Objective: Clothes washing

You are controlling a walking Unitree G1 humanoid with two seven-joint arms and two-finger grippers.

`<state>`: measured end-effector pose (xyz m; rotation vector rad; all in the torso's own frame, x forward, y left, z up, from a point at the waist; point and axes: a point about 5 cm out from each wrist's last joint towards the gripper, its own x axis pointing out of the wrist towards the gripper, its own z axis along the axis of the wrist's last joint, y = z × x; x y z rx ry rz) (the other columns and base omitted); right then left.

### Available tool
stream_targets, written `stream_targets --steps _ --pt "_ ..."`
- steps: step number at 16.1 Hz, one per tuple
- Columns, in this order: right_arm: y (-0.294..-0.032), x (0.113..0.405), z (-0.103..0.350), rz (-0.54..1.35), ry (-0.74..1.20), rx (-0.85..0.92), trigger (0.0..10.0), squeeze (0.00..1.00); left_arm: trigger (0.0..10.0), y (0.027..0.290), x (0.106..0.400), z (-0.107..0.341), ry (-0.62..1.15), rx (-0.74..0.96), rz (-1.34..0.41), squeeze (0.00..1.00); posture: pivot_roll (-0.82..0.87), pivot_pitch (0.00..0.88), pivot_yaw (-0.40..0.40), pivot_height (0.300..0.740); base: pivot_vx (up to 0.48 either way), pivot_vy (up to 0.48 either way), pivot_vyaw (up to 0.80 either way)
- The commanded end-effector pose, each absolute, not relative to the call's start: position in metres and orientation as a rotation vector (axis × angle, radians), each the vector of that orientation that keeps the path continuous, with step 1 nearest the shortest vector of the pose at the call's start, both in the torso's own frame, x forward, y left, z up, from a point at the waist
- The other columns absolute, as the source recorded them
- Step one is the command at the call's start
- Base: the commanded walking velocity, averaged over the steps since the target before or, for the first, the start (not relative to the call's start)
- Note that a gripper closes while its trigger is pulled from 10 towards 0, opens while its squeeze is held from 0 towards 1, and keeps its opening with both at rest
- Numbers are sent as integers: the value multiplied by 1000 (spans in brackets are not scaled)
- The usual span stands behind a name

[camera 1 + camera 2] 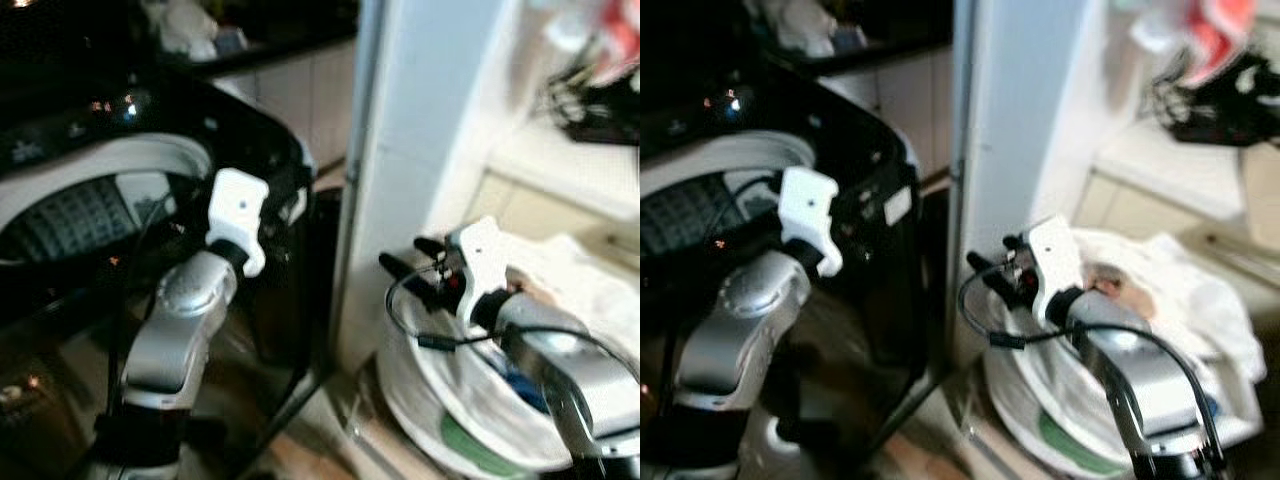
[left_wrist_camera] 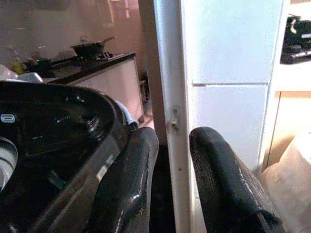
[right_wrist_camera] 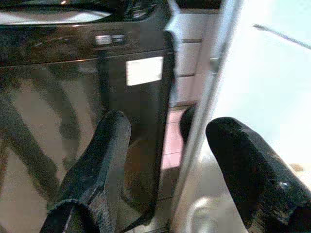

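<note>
- Washing machine (image 1: 150, 200): black top-loader on robot's left, drum mouth visible, lid looks open. Can't make out any clothes inside.
- Laundry basket (image 1: 450, 420): white, on the floor to robot's right, past the white pillar (image 1: 420, 150). Pale clothes (image 1: 580, 280) heaped in it.
- Left claw (image 2: 167, 179): raised beside the machine's right edge, fingers spread, nothing between them.
- Right claw (image 3: 175, 170): over the basket's near side, pointing toward the machine, fingers spread, empty.
- Progress: early, by my read. Load sits in the basket; pick-up, transfer to drum, closing and starting all remain.
</note>
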<state>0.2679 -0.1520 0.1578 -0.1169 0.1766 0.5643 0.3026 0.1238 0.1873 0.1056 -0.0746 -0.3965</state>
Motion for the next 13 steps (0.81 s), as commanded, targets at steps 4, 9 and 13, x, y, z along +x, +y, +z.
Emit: stream_targets --steps 4,9,13 --pt "-167 275 155 409 200 -135 10000 0 10000 122 307 185 -53 77 -388 0 -67 0 39 740 0 0 0" --pt "-158 273 146 378 211 -123 10000 0 10000 129 307 175 -28 37 -344 0 -65 0 35 740 0 0 0" --pt "-194 280 125 159 373 -154 10000 996 10000 122 299 168 0 25 -456 0 -69 0 36 740 0 0 0"
